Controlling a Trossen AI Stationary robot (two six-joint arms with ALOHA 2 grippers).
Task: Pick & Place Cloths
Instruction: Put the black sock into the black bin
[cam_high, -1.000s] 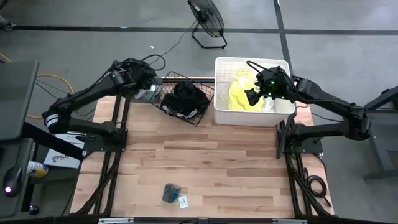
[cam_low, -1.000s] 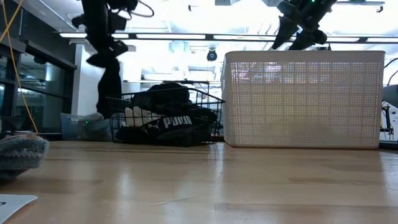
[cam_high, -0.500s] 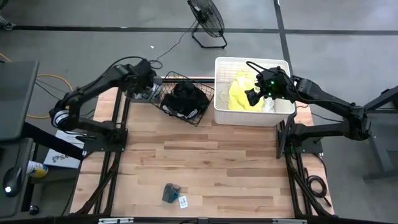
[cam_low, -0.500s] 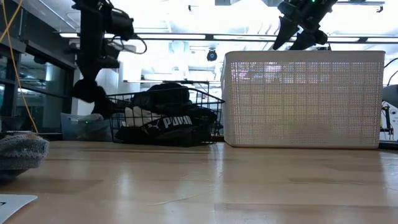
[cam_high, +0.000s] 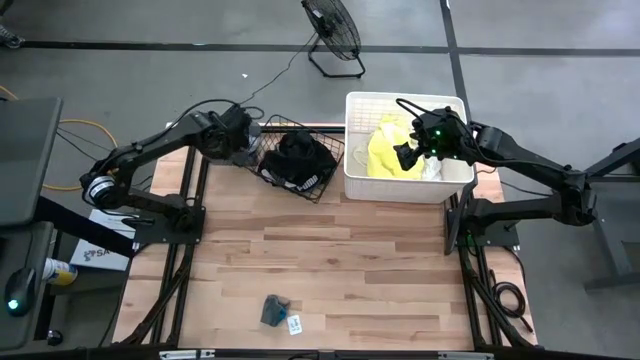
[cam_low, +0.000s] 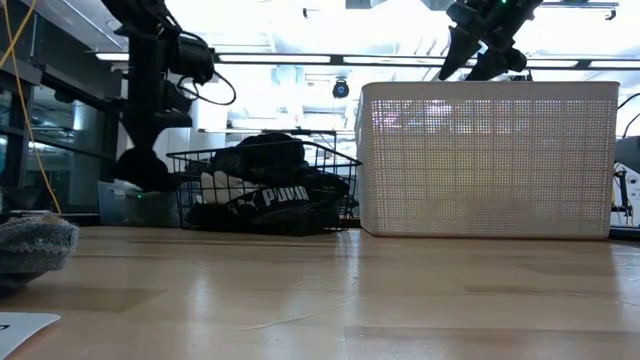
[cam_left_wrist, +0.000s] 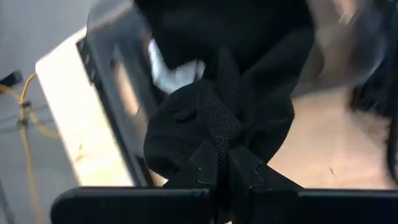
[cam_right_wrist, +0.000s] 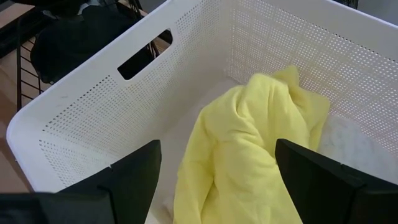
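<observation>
My left gripper (cam_high: 243, 150) is shut on a black cloth (cam_low: 140, 165) and stands just left of the black wire basket (cam_high: 335, 150). The cloth hangs low beside the basket's left end. Black cloths (cam_high: 298, 160), one with white lettering (cam_low: 285, 195), lie heaped in the basket. My right gripper (cam_high: 405, 155) hovers open over the white tub (cam_high: 400, 97), above a neon yellow cloth (cam_right_wrist: 249, 143) that lies in the tub on a white cloth (cam_right_wrist: 339, 140). A grey cloth (cam_high: 272, 310) lies on the table near its near edge. My left gripper pinches the black cloth between its two fingers at a bunched fold (cam_left_wrist: 221, 134), several layers thick. The fingers point downward. The cloth is lifted clear of the table and hangs below the fingers in a dark lump (cam_low: 140, 168).
A small card (cam_high: 295, 323) lies beside the grey cloth. A clear container (cam_low: 130, 200) sits on the table at its far left, under the hanging cloth. A floor fan (cam_high: 332, 30) stands beyond the far edge. Bare wood (cam_high: 350, 250) spans the table's middle.
My left gripper has moved down beside the wire basket's left end, still shut on the black cloth. The cloth, hanging high a second ago, now hangs at the level of the basket's rim. My right arm has kept still.
</observation>
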